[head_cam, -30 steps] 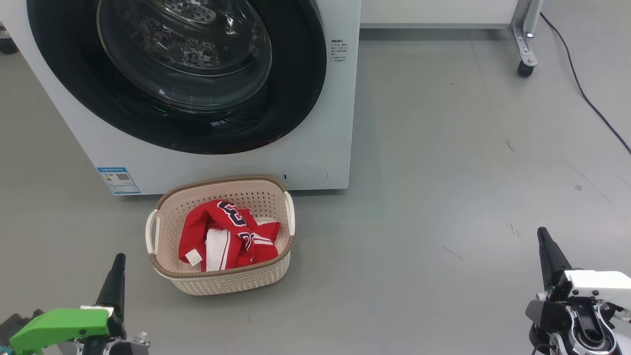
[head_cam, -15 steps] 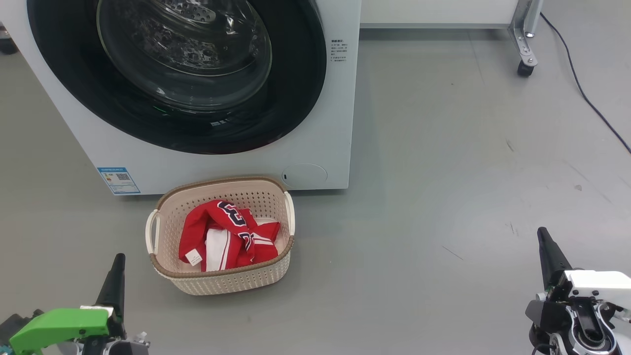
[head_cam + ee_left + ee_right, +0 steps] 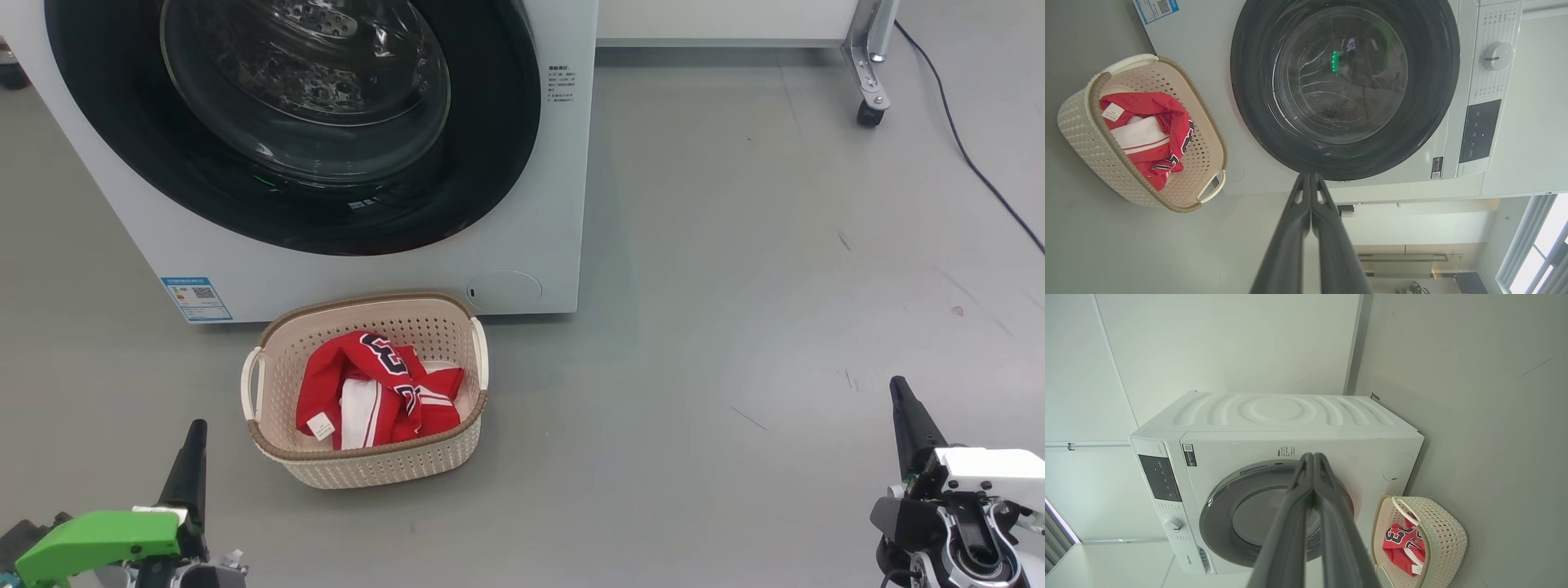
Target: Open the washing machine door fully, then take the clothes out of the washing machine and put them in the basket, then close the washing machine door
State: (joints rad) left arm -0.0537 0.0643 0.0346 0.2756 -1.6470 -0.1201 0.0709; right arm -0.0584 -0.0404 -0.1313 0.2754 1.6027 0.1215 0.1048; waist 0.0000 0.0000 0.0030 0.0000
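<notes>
The washing machine (image 3: 522,245) is a white box with its round black-rimmed door (image 3: 302,122) lying flat against its front, shut. Just in front of it on the floor stands the cream basket (image 3: 367,469), holding red clothes (image 3: 371,392) with white panels and navy numerals. My left gripper (image 3: 194,429) is shut and empty at the lower left, short of the basket. At the lower right my right gripper (image 3: 898,388) is shut and empty, far from the machine. Its wrist view shows the door (image 3: 1237,522), basket (image 3: 1445,535) and clothes (image 3: 1404,547). The left wrist view shows the door (image 3: 1343,85) and basket (image 3: 1090,143).
Grey floor spreads wide to the right of the machine. A wheeled metal leg (image 3: 869,102) stands at the back right, and a dark cable (image 3: 971,155) runs along the floor beside it. The machine's control dial (image 3: 1496,56) sits above the door.
</notes>
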